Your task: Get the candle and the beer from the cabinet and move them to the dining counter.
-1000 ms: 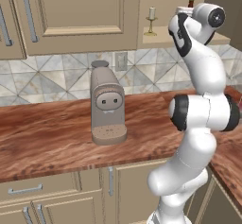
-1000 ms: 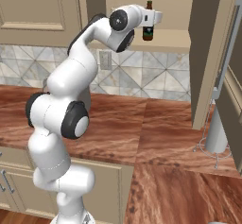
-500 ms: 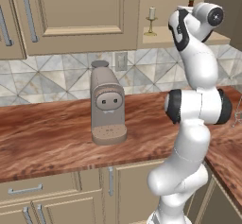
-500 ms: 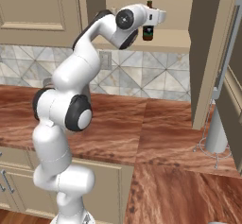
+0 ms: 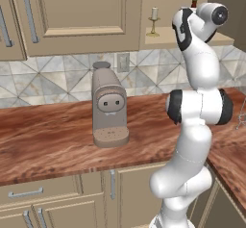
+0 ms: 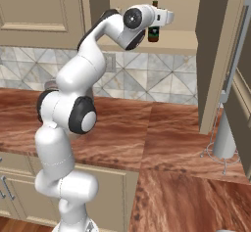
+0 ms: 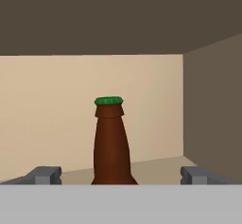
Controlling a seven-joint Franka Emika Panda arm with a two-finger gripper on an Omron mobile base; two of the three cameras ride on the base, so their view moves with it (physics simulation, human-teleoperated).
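Between the open hand (image 7: 120,175) fingertips stands the beer (image 7: 111,142), ungripped

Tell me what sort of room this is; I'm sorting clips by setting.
A rendered home kitchen, most likely: a coffee machine on a wood counter with a tile backsplash, and beige wall cabinets above.

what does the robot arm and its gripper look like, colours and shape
The arm is built of glossy white, rounded tube segments with dark grey to black bands and round caps at the joints, rising from a bulbous white base. No cables or markings show. The gripper has two small, blocky dark grey fingertips set on a white hand.
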